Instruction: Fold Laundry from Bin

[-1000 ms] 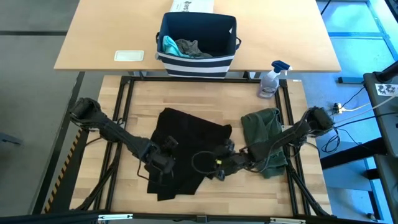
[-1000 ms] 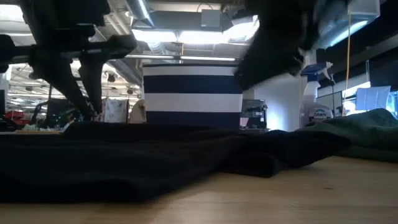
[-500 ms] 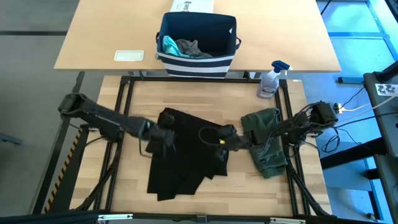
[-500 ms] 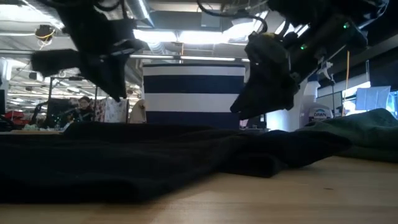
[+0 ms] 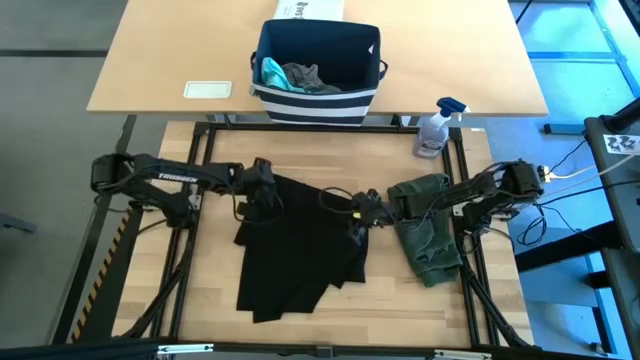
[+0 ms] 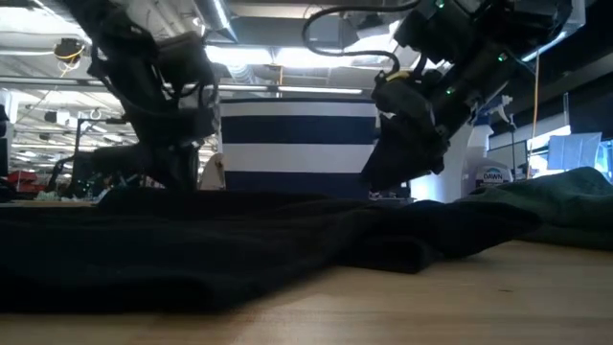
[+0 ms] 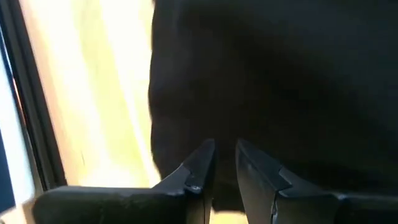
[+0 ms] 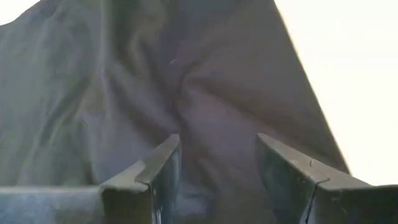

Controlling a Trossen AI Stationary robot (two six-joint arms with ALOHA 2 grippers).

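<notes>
wooden table (image 5: pixel 210 300) under bright shop lights: black t-shirt (image 5: pixel 300 255) spread mid-table, olive-green piece (image 5: pixel 428 225) beside it. left gripper (image 5: pixel 262 190) over shirt's far left edge, fingers nearly together, empty. right gripper (image 5: pixel 362 212) at its right edge, parted, empty. bin (image 5: pixel 318 62) beyond.

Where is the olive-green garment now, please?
In the high view, the olive-green garment lies on the table's right side, just right of the black T-shirt and below the spray bottle.
</notes>
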